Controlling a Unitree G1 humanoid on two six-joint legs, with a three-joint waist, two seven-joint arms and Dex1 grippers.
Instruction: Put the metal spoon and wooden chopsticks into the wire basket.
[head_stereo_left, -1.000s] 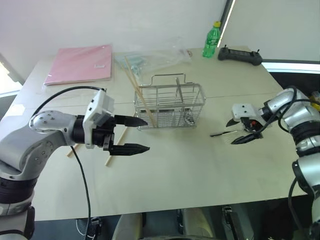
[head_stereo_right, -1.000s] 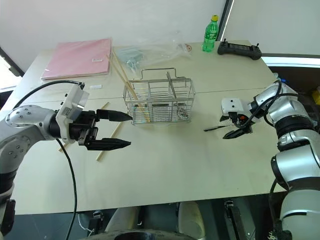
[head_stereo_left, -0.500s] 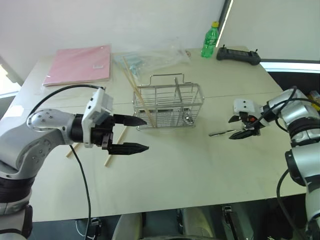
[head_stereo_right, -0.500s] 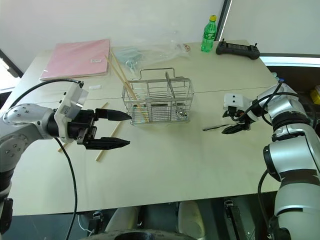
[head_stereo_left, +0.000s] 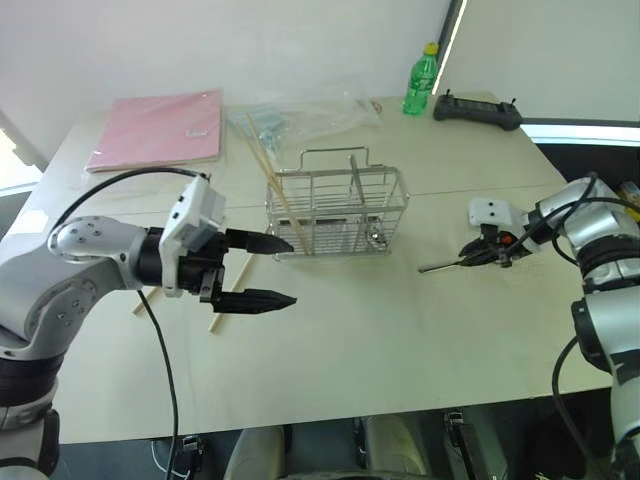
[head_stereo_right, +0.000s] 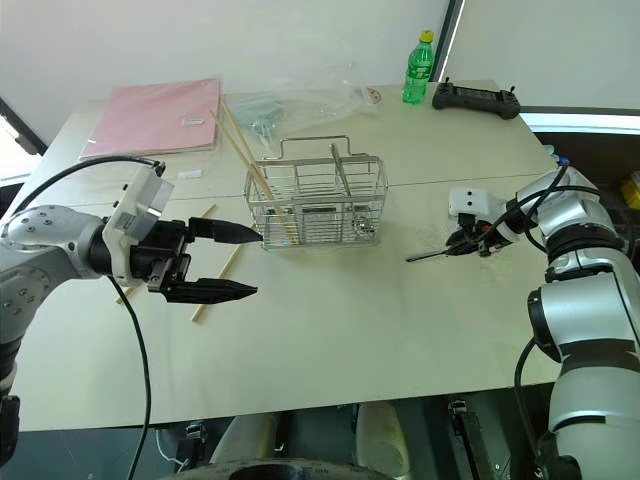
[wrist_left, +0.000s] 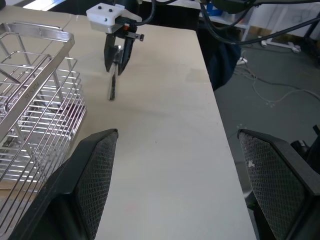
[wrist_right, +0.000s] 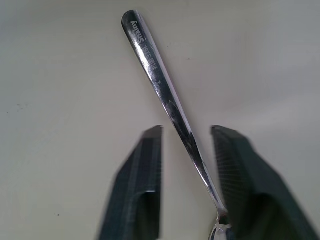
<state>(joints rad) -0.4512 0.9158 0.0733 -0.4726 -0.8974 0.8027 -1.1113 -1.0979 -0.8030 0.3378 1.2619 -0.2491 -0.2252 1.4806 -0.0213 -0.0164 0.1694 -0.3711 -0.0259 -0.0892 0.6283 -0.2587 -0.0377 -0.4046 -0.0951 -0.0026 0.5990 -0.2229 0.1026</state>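
A pale beige table (head_stereo_left: 400, 330) fills the scene, seen from above the robot's arms. Near its middle stands the rectangular silver wire-grid basket (head_stereo_left: 338, 213), upright, with a raised loop handle on top and a divider rising inside it. Two long thin pale wooden chopsticks (head_stereo_left: 275, 190) lean in the basket's left end, their upper ends sticking out above the rim and tilted away to the left. Two more wooden sticks (head_stereo_left: 228, 291) of the same pale wood lie flat on the table to the left of the basket, partly hidden by the left arm.

The small shiny metal spoon (wrist_right: 170, 105) lies on the table well to the right of the basket. It has a thin straight silver handle with small engraved lettering near its rounded tip. From the head views its handle end points left toward the basket.

The right gripper (head_stereo_left: 487, 252) is down at the spoon's right end, fingers pointing toward the table. In the right wrist view the handle runs up between the two black fingers (wrist_right: 137, 195), close against one of them; they are closing on the spoon.

The left gripper (head_stereo_left: 268, 270) hovers above the table just left of the basket, pointing right, its two black fingers spread wide apart and holding nothing. One fingertip sits close to the basket's lower left corner.

At the far edge lie a flat pink folder (head_stereo_left: 160, 129), a crumpled clear plastic bag (head_stereo_left: 310, 112), a green plastic bottle (head_stereo_left: 422, 80) and a black handheld controller (head_stereo_left: 478, 109).
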